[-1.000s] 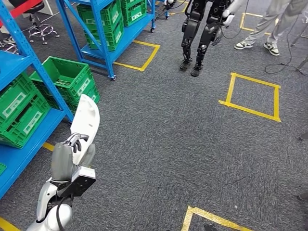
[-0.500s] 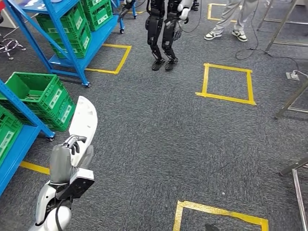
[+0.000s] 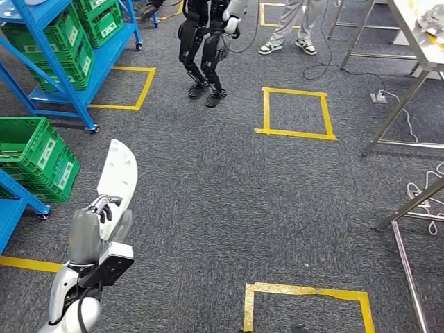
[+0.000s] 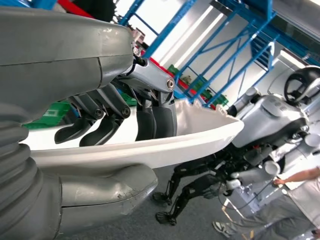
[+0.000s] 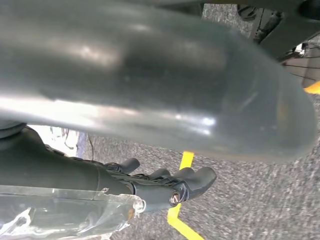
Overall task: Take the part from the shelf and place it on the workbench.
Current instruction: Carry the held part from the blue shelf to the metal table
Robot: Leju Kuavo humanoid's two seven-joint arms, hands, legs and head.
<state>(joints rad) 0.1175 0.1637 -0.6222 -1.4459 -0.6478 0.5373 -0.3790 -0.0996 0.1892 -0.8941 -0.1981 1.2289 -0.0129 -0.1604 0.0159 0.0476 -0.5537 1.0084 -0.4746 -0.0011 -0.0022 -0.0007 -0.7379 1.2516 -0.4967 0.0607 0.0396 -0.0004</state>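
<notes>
Head view: grey carpet (image 3: 220, 208), yellow-tape squares (image 3: 295, 111).

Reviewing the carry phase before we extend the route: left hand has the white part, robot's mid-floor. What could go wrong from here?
1. The white part sticks out well past the left hand, which grips only its lower end; it may lever loose while walking.
2. Another robot and a person stand ahead; collision is possible.
3. Cables lie on the floor by the table legs, a likely trip hazard near the workbench.

A robot test workshop or warehouse floor: blue steel shelving (image 3: 78, 66) stacked with green crates (image 3: 37, 156), yellow tape squares (image 3: 295, 111) on grey carpet, another humanoid robot (image 3: 207, 45), metal-legged desks (image 3: 413, 41).
</notes>
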